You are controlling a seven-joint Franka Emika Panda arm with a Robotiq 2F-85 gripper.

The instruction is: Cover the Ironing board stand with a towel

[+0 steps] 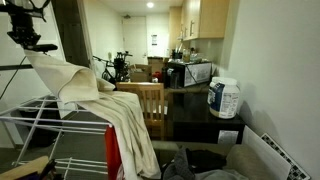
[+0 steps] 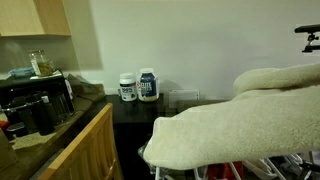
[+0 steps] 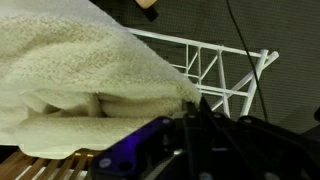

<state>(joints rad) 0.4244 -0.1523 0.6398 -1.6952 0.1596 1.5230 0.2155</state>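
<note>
Wrist view is showing the claw sitting at the bottom edge. It's looking clenched on a corner of the towel: the cream terry is bunching up right where the dark fingers are meeting, though the pinch itself is half hidden. The towel is filling the left of that picture. Off to the right and further away, the white wire drying rack (the "stand" here, I'm guessing) is showing bare.

In an exterior view the towel is hanging from the arm up at the far left, above the left end of the rack. Part of the towel is lying draped over the right end. In an exterior view the rest of the towel is hovering just over the rack's bars.

So I'm reading this as the carry-and-position step, with only part of the towel laid down so far. Next move is probably calling for lowering until the loose edge is landing on the top bars, then pulling across so it's spreading flat rather than clumping, and only then letting go.
</note>
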